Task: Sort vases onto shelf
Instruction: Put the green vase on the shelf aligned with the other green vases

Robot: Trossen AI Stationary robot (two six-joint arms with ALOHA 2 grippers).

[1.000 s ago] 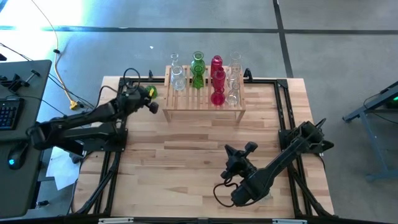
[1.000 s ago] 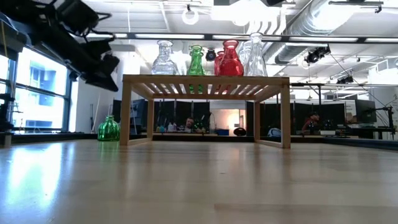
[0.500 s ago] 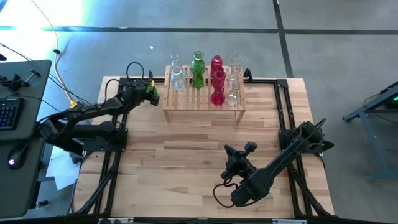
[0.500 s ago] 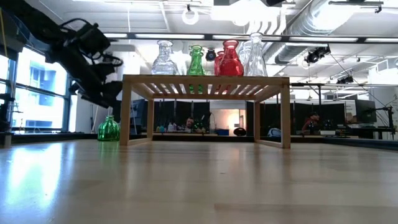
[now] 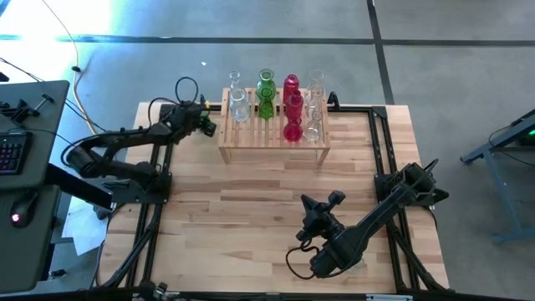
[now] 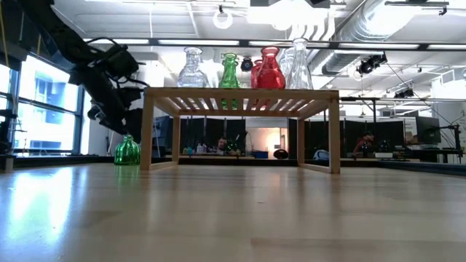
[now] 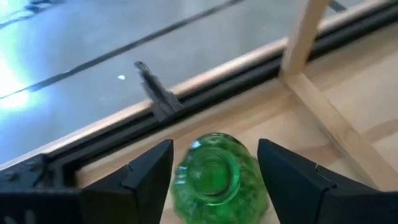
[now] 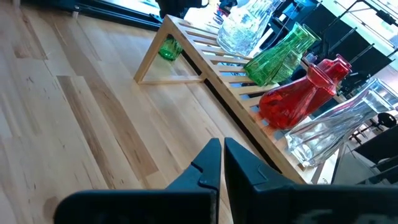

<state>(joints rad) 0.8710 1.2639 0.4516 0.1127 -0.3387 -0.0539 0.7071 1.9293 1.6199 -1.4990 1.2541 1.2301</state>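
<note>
We see left gripper (image 7: pixel 214 171) fingers apart, straddling green vase (image 7: pixel 216 177) on table beside shelf (image 5: pixel 273 140); right gripper (image 8: pixel 222 163) fingers together, parked.

An industrial lab: exposed ceiling ducts (image 6: pixel 378 29), concrete floor (image 5: pixel 125 58), a keyboard desk (image 5: pixel 21 125) beside the rig.

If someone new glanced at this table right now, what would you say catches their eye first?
Probably the row of green, red and clear vases standing on the wooden shelf at the table's far edge. Next, the left hand, fingers spread on either side of a small green vase that stands on the table beside the shelf's left leg. The right hand waits shut near the front.
</note>
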